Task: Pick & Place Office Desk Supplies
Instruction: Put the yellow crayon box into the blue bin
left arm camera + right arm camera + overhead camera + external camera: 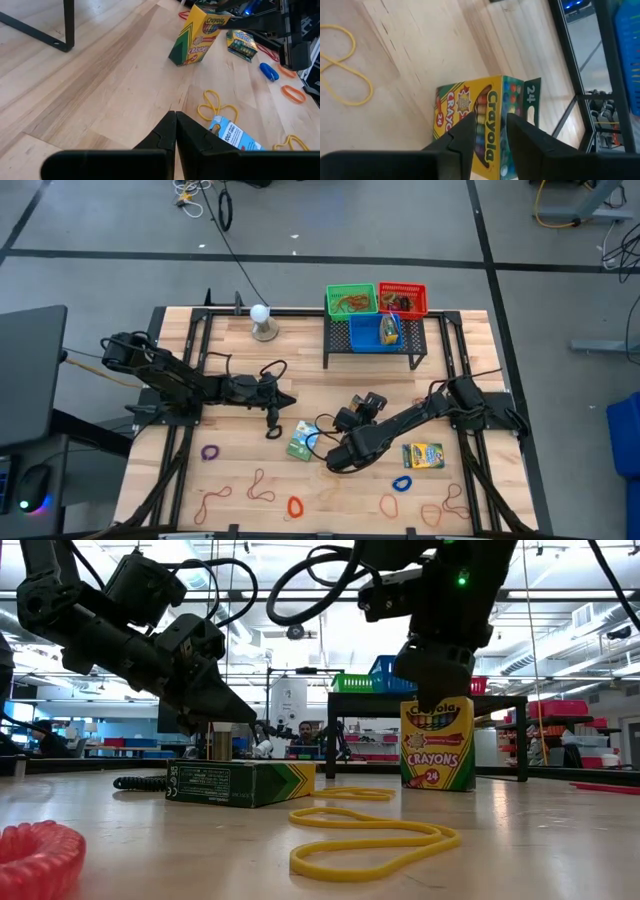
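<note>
- Right pincer (487, 132) is narrowly parted, its fingers astride the top of an upright yellow-and-green cardboard crayon box (437, 744) mid-tabletop (300, 380).
- Left pincer (175, 131) is pinched together, holding nothing, nearby.
- Two more flat crayon boxes lie near: one green (238, 783), one yellow (423, 455).
- Two yellow rubber-band loops (372, 839) lie close by.

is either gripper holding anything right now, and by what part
Nothing gripped: right gripper open at top of the upright crayon box; left gripper shut, empty.
</note>
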### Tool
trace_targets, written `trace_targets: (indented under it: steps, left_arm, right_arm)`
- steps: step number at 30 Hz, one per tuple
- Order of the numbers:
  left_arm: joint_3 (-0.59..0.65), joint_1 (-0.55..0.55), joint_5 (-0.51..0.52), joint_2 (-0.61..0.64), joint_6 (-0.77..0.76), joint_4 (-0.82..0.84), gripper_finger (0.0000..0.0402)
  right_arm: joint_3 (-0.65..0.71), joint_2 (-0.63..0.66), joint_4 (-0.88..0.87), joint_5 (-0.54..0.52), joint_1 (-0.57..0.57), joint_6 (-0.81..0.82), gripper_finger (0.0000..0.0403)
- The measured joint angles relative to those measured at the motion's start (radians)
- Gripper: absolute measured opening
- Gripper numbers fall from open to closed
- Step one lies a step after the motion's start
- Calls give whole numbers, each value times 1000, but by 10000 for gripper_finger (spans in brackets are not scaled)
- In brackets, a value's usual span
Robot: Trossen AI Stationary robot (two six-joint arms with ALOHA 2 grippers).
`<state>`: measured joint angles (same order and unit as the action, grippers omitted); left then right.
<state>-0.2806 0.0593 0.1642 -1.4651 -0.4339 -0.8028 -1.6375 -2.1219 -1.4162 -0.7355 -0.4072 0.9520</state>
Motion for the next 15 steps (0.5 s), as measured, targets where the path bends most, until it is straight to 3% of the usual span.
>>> trace_targets:
  steps: [15]
  left_arm:
    - [0,0,0,0,1,0,14]
  right_arm:
    - [0,1,14,8,-24,0,164]
